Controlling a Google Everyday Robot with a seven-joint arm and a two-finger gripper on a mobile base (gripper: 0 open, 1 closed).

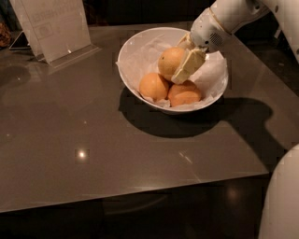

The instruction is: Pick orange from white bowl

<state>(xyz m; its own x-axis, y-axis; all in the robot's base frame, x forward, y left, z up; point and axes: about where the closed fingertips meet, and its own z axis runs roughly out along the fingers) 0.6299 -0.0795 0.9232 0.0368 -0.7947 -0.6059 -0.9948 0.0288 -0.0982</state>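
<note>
The white bowl (pixel 128 70) stands at the back middle of the grey table, lined with crinkled white paper. In it lies the orange (pixel 169 60), pale yellowish and the largest, on top of two smaller, deeper-orange fruits (pixel 153 86) (pixel 184 94). My gripper (pixel 183 63) reaches into the bowl from the upper right. Its near finger (pixel 188 66) lies against the orange's right side; the other finger is hidden behind the fruit. The gripper is shut on the orange, which sits slightly above the other two.
A clear acrylic sign holder (pixel 53 28) with a white sheet stands at the back left of the table (pixel 93 154). My white arm (pixel 233 14) comes in from the top right. The robot's white base (pixel 282 200) shows at the bottom right, beyond the table's front edge.
</note>
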